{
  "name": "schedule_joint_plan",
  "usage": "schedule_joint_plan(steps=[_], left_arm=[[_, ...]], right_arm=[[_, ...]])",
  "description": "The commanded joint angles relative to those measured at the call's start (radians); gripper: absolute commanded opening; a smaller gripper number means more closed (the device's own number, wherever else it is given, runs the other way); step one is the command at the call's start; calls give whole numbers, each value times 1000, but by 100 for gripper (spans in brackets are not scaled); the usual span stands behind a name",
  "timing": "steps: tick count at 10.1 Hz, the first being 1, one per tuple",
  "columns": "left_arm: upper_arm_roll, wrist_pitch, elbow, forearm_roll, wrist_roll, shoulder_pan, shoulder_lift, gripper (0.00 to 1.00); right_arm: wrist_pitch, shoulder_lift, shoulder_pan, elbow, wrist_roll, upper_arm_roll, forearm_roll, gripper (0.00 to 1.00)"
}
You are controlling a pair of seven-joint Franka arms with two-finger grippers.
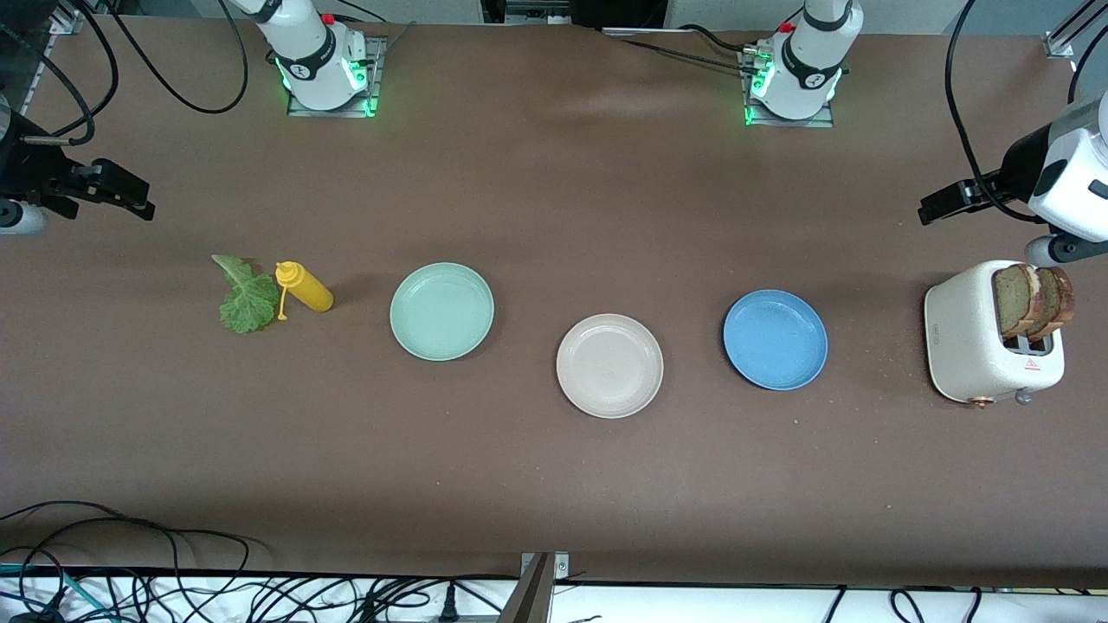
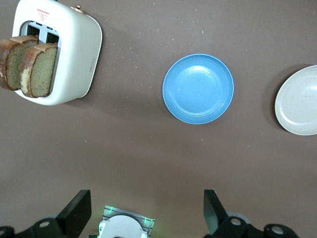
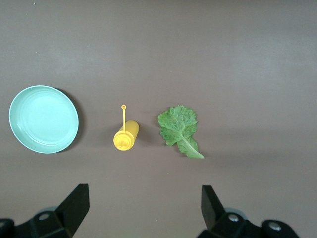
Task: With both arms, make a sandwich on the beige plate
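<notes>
Empty round beige plate (image 1: 609,365) awaits; bread slices (image 1: 1034,300) sit in the white toaster (image 1: 978,342), lettuce leaf (image 1: 246,297) untouched; left gripper (image 2: 147,210) and right gripper (image 3: 143,208) hover above them, jaws apart.

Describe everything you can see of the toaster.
The toaster is a cream-white, rounded two-slot box, plastic-looking, with a small knob low on one end. It stands on the brown table at the left arm's end, beside the blue plate but apart from it. Two brown-crusted bread slices stick up from its slots.
</notes>
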State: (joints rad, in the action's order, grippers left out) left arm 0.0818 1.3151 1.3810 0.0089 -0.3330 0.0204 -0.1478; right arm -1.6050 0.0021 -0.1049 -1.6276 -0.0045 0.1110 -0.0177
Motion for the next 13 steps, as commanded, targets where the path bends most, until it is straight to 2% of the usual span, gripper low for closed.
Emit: schedule_joint_plan(steps=[1, 5, 9, 13], left_arm=[[4, -10, -14, 30, 0, -2, -4, 100], [3, -7, -16, 20, 3, 13, -6, 100], [-2, 0, -17, -3, 193, 27, -6, 100], [-4, 1, -19, -4, 229, 29, -6, 100]], right_arm=[[13, -8, 1, 9, 9, -4, -2, 100], [11, -8, 1, 9, 9, -4, -2, 100], [17, -8, 1, 9, 8, -2, -5, 100], [19, -16, 1, 9, 8, -4, -7, 100]])
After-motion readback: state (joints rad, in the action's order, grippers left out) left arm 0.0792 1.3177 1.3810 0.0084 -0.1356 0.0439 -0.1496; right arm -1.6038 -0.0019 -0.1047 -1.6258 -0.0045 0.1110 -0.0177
